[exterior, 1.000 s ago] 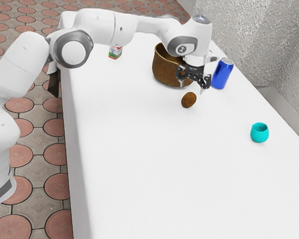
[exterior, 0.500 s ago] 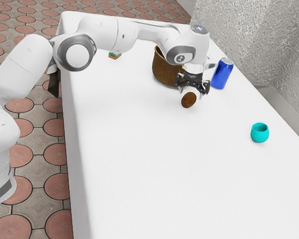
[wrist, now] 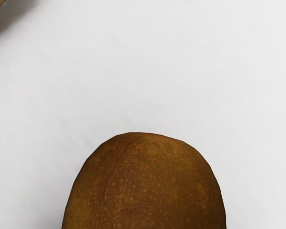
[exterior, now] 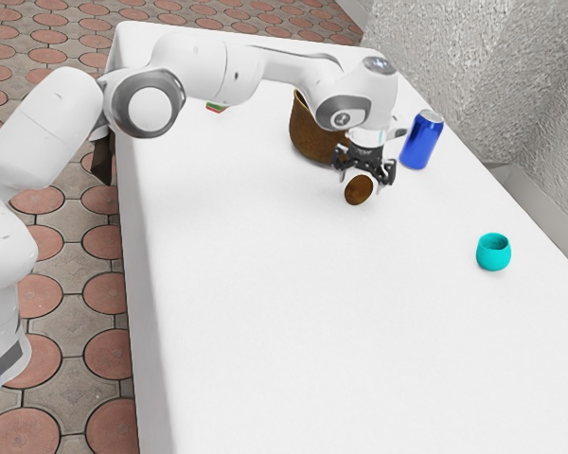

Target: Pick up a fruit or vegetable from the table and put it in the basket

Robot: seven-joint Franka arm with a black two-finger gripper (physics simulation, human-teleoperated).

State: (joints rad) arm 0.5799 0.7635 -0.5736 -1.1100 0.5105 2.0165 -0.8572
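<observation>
The speckled brown oval fruit [exterior: 359,191] is straddled by the black two-finger gripper [exterior: 362,183], its fingers spread wide, near the bronze-brown round basket [exterior: 312,134].

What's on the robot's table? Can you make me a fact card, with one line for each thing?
Brown fruit or vegetable: roundish, speckled, outside the basket
Gripper: open, just over the brown fruit or vegetable, fingers apart
Basket: brown, partly behind the arm
Can: blue, standing
Cup: turquoise, round
</observation>
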